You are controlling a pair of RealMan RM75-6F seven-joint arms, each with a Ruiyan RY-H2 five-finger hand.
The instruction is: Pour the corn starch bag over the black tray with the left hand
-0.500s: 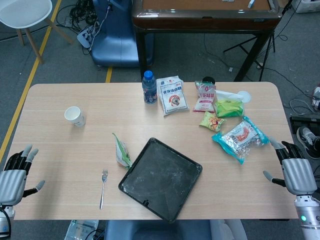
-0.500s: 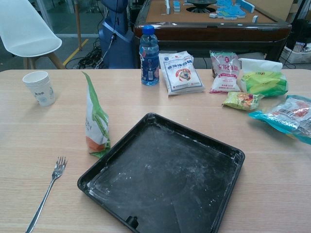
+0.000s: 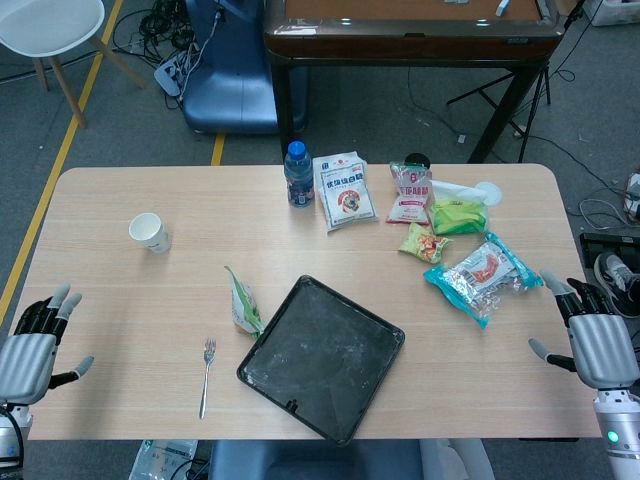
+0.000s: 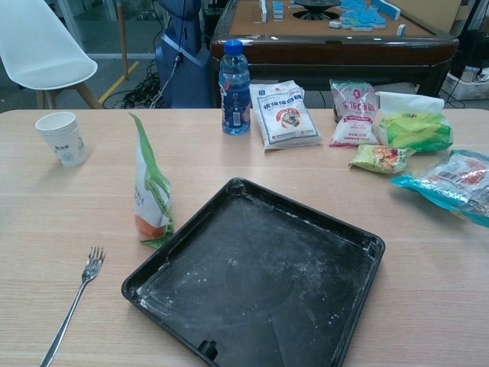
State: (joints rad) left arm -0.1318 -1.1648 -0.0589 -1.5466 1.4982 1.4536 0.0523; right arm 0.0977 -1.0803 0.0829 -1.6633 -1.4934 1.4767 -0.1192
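The left hand [image 3: 28, 350] is hovering at the worktop's [image 3: 120, 300] near-left corner, fingers [image 3: 55, 305] apart, holding nothing. The right hand [image 3: 598, 343] is hovering at the near-right edge, fingers likewise apart. The black tray [image 4: 260, 283], dusted with white powder, is lying nearest centre. At its 10 o'clock the corn starch bag [image 4: 150, 191] is standing upright, just beside its rim; a fork [image 4: 76, 302] is lying at 8 o'clock. Farther back, a paper cup [image 4: 64, 138] is sitting at 10 o'clock and a water bottle [image 4: 234, 86] at 12.
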